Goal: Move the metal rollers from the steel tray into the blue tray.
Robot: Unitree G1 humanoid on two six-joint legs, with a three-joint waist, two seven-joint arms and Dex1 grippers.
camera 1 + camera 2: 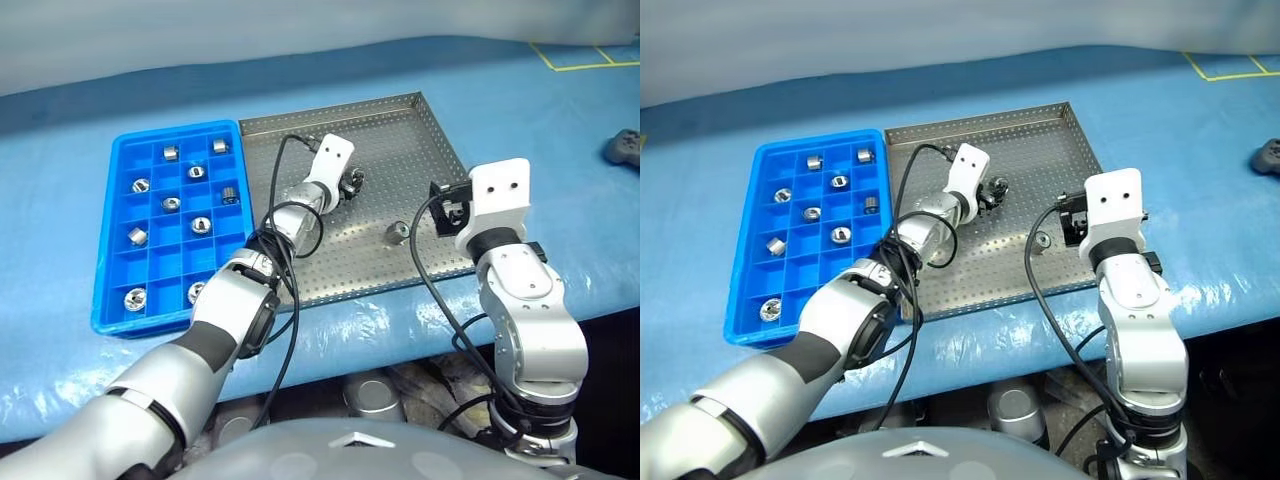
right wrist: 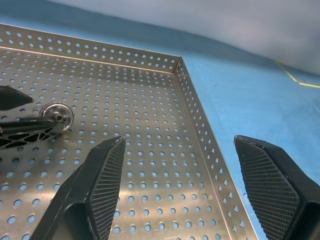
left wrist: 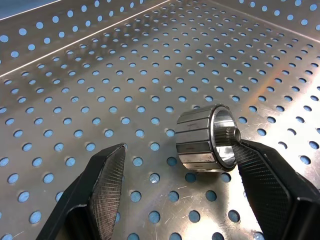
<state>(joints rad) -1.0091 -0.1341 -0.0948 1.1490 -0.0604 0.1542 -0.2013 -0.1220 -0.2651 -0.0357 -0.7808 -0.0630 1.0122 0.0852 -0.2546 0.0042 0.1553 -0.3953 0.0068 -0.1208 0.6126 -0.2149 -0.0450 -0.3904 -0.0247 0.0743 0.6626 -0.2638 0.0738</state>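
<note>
Blue table cover [image 1: 560, 130] under steel tray [image 1: 420, 120], blue tray [image 1: 115, 250]; both grippers wide, empty.

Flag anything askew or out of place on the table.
Nothing damaged or spilled. One roller lies on its side in the steel tray between the left gripper's open jaws. A small dark object sits alone on the blue covering.

A dark small object [image 1: 624, 148] at the right edge of the head view is being cut off, too small to identify.
</note>
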